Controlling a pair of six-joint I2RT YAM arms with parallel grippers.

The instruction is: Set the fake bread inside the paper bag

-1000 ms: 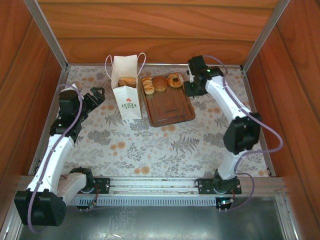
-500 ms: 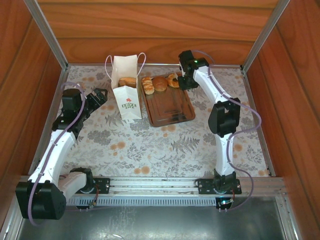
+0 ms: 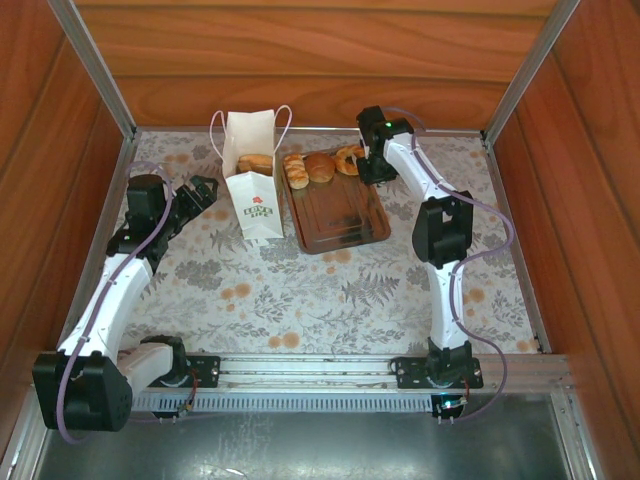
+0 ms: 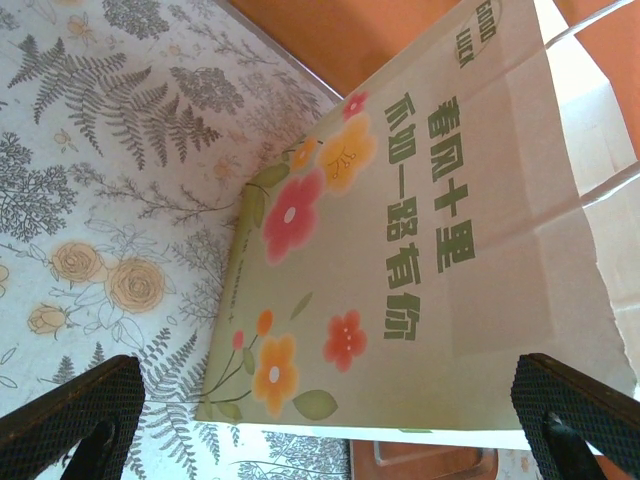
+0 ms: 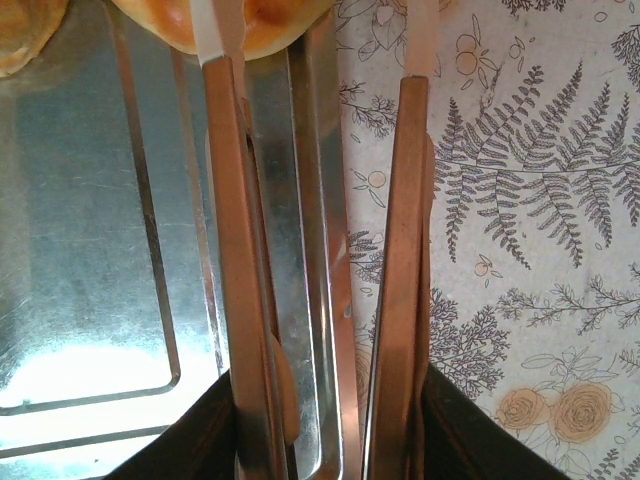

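The white paper bag (image 3: pixel 252 200) stands upright at the back left, with one golden pastry (image 3: pixel 255 162) showing in its open mouth. Fake bread lies along the far end of the brown tray (image 3: pixel 340 220): a striped croissant (image 3: pixel 296 171), a brown roll (image 3: pixel 320 166) and a ring donut (image 3: pixel 347 159). My right gripper (image 3: pixel 364 163) is open at the donut's right side. In the right wrist view its fingers (image 5: pixel 225 200) straddle the tray's right rim, and a golden bread (image 5: pixel 265 25) touches the left fingertip. My left gripper (image 3: pixel 205 190) stands open just left of the bag (image 4: pixel 420 250).
Wooden walls and metal posts close in the table on three sides. The tray's near half (image 5: pixel 90 250) is bare and glares in the light. Flowered tablecloth (image 3: pixel 330 290) stretches between the tray and the arm bases. A tray corner (image 4: pixel 420 462) shows under the bag's edge.
My right gripper has come down lower at the donut's side. My left gripper has edged a little closer to the bag.
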